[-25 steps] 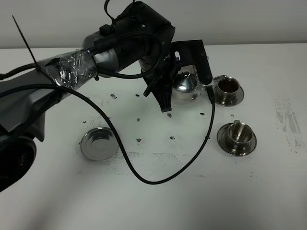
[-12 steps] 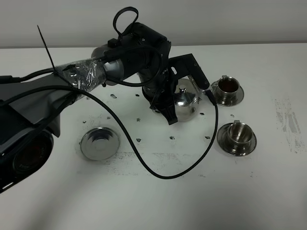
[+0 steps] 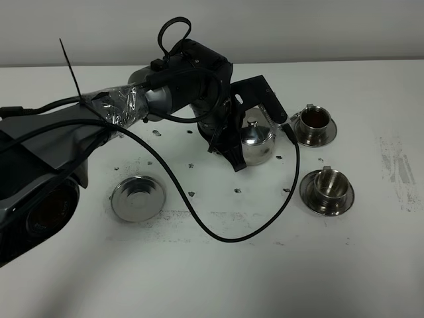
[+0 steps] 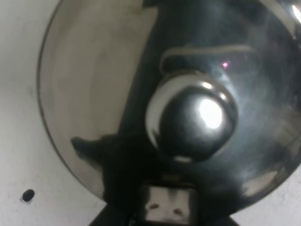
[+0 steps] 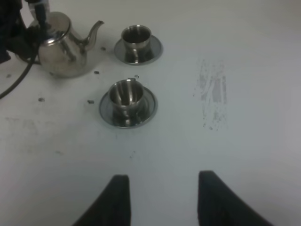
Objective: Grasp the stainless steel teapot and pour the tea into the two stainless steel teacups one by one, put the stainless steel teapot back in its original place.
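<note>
The stainless steel teapot [image 3: 254, 138] stands upright left of the cups, spout toward them. I cannot tell if it rests on the table. My left gripper [image 3: 260, 143] is shut on it, one black finger on each side. The left wrist view is filled by its lid and knob [image 4: 193, 120]. The far teacup [image 3: 315, 119] on its saucer holds reddish-brown tea. The near teacup [image 3: 326, 183] on its saucer shows only steel inside. The right wrist view shows the teapot [image 5: 60, 44], far cup [image 5: 136, 36] and near cup [image 5: 126, 95]. My right gripper [image 5: 164, 202] is open and empty, well short of the cups.
A round steel saucer-like dish [image 3: 137, 197] lies at the left front of the white table [image 3: 371, 252]. A black cable [image 3: 218, 237] loops from the left arm across the table to beside the teapot. Small dark specks dot the tabletop.
The left gripper has lowered the teapot and turned it a little. The arm has swung lower. The cups have not moved.
</note>
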Motion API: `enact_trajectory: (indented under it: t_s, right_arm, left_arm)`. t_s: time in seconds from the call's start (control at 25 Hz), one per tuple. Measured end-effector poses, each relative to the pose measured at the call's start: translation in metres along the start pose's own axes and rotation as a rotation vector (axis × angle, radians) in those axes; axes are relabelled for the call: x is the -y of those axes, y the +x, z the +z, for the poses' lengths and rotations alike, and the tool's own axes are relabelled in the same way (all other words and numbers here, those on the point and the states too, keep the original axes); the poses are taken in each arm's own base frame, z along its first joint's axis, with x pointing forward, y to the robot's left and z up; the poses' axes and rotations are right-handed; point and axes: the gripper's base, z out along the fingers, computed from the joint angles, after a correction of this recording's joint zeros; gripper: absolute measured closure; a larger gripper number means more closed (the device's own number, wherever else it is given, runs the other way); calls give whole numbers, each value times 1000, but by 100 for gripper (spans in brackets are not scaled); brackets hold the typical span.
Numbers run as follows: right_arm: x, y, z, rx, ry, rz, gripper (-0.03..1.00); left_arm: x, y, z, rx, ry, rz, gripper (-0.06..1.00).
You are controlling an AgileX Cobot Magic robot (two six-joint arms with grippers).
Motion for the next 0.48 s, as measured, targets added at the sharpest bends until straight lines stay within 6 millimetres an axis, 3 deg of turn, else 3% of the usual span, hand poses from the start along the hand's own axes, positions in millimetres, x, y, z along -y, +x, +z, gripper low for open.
enact_trajectory:
  t_s: [0.2,0.36,0.48]
  right_arm:
    - [0,0,0,0,0,0,64]
    - [0,0,0,0,0,0,64]
    - [0,0,0,0,0,0,64]
  left_arm:
    - [0,-1,-10,0,-17,18,76]
    - [13,-1,-45,23,-53,69,76]
    - [32,9,-69,15,-61,131,76]
